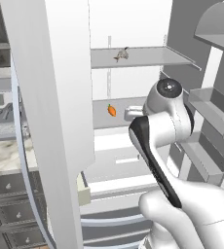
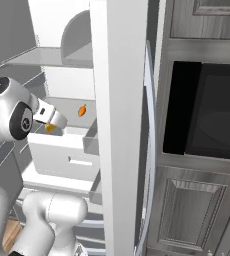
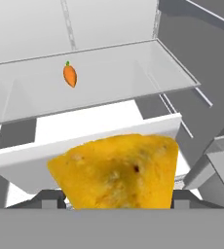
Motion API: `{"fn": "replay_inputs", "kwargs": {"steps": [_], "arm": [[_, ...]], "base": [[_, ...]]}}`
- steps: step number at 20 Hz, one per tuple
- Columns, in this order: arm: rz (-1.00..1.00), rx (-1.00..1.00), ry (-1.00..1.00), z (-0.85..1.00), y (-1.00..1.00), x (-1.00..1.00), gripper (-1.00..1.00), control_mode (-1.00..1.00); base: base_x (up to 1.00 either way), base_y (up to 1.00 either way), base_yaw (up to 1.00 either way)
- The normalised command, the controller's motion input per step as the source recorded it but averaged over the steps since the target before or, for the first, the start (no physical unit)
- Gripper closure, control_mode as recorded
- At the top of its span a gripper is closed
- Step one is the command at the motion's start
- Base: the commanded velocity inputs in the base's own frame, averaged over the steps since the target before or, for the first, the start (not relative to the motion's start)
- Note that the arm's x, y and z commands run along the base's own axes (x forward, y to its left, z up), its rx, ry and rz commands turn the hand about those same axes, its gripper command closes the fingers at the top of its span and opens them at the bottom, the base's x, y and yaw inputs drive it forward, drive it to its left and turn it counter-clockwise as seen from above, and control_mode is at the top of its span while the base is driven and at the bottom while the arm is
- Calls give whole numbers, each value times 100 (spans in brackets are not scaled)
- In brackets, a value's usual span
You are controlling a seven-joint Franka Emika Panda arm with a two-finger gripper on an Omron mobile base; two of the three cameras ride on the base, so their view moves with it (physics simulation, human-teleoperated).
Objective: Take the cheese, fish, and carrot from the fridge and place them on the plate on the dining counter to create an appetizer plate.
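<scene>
While the cheese (image 3: 116, 172) sits pinched between the jaws, filling the lower hand view with its broad face toward the camera and its pointed end off to the left, the gripper (image 2: 51, 127) hangs in front of the open fridge (image 1: 133, 29), just above a white drawer (image 2: 67, 155). Beyond the wedge, the carrot (image 3: 70, 75) lies on the grey shelf (image 3: 148, 73), up and left of the jaws; the fish (image 1: 122, 54) rests on a higher shelf. Judging from this, the arm must retreat before heading for the plate.
</scene>
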Motion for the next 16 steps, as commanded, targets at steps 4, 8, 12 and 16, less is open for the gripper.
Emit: {"fn": "replay_inputs", "kwargs": {"steps": [4, 8, 12, 16], "arm": [[0, 0, 1, 1, 0, 0, 100, -100], [0, 0, 0, 0, 0, -4, 100, 100], [0, 0, 0, 0, 0, 0, 100, 100], [0, 0, 0, 0, 0, 0, 100, 100]], "base": [[0, 0, 0], [-29, 0, 0], [-100, 0, -2], [-100, 0, -2]]}}
